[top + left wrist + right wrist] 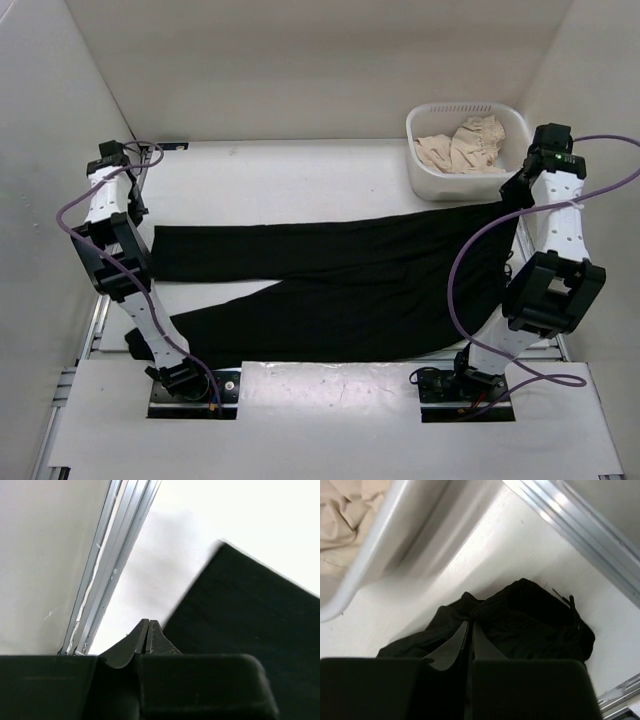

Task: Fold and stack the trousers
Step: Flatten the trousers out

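So the table (300,180) is plain white with aluminium rails (115,555) along its sides. The black trousers (350,270) lie flat on it and take up nearly the whole width. The waist is at the right end, a bit bunched up by the edge. Both legs run out to the left: the far one goes pretty much straight, and the near one angles off toward the near-left corner, with a wedge of bare table between them. A white plastic laundry basket (430,178) sits in the far right corner, just beside the waist.
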